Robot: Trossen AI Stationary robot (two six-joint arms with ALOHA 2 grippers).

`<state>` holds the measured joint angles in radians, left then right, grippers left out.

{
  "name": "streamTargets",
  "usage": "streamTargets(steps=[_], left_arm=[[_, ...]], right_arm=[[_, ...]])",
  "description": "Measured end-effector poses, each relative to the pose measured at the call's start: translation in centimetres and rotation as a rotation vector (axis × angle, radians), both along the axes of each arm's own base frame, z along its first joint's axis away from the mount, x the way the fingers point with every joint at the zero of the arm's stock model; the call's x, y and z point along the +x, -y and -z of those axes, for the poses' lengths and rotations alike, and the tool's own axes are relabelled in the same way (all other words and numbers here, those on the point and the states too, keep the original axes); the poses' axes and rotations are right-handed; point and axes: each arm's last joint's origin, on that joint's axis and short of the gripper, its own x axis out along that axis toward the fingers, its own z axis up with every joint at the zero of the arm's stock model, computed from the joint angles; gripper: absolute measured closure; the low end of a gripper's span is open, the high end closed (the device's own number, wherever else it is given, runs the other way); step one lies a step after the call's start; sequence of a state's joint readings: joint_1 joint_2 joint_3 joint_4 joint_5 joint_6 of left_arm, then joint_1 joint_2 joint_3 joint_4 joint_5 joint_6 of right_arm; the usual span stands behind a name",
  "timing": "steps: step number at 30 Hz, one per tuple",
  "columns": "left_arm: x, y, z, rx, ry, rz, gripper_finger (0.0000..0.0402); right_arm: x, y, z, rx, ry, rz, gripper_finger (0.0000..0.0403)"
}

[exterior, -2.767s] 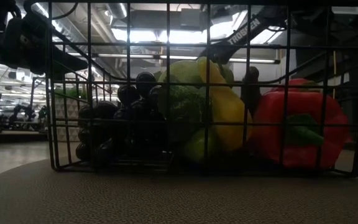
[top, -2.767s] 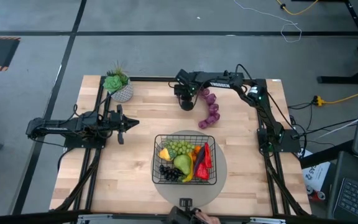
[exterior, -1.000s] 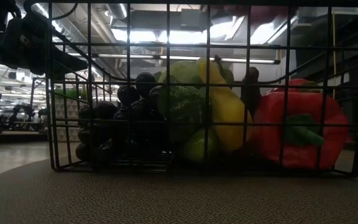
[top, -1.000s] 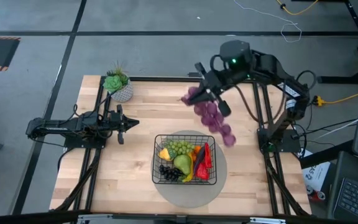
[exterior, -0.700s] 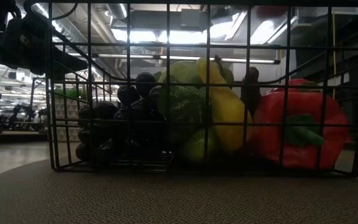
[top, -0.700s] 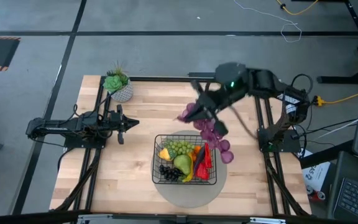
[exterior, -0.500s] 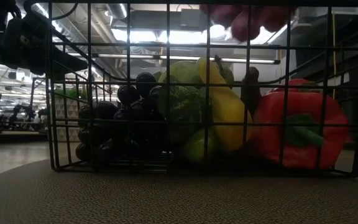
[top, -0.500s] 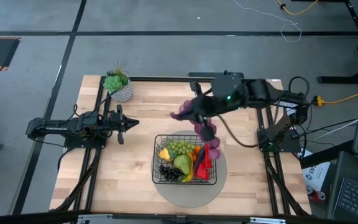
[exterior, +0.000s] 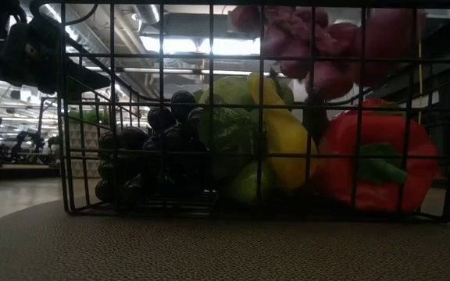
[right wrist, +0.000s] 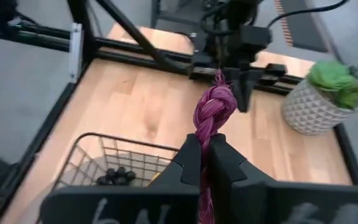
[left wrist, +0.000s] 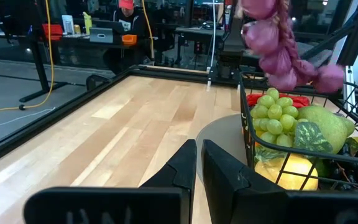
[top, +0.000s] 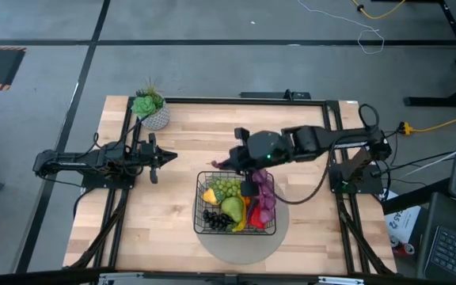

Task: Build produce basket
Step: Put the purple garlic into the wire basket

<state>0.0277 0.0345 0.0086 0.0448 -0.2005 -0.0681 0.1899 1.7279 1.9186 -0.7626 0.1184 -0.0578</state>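
The black wire basket [top: 199,202] stands on a round grey mat [top: 240,247] near the table's front middle. It holds the produce: green grapes [top: 228,188], a pear [top: 233,208], dark grapes [top: 214,218] and a red pepper [exterior: 377,156]. My right gripper [top: 233,165] hovers over the basket's far edge, shut on a bunch of purple onions that dangles above the basket's right half [exterior: 319,47]. My left gripper [top: 169,156] waits shut at the table's left, pointing level toward the basket. My right gripper pinches the bunch's twisted purple stem [right wrist: 207,132] between its two fingers. The stem's free end [right wrist: 216,99] sticks out past the fingertips. The fingers come slanting down from the table's right side. The onions [left wrist: 278,46] hang below them, clear above the produce in the basket.
A white pot with a green succulent [top: 150,108] stands at the far left corner. Bare wooden tabletop [top: 188,134] lies between the pot and the basket. The black frame rails [top: 130,198] run along the table's left and right sides.
My right gripper has swung from the table's far right toward the near edge and left, rising. The purple bunch has travelled with it, swinging, from beside the basket to above its right half.
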Motion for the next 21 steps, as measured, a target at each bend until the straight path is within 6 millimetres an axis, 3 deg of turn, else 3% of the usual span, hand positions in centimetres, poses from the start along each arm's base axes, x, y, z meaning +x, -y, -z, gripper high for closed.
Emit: streamTargets(steps=[7, 16, 21], left_arm=[[0.0, 0.0, 0.0, 0.0, 0.0, 0.0, 0.0382], [0.0, 0.0, 0.0, 0.0, 0.0, 0.0, 0.0382], [0.0, 0.0, 0.0, 0.0, 0.0, 0.0, 0.0382]], right_arm=[[0.6, -0.1, 1.7, -0.019, -0.002, 0.023, 0.0403], [1.6, -0.3, 6.2, -0.036, -0.029, 0.027, 0.0403], [1.9, -0.2, 7.8, -0.103, -0.019, 0.059, 0.0401]])
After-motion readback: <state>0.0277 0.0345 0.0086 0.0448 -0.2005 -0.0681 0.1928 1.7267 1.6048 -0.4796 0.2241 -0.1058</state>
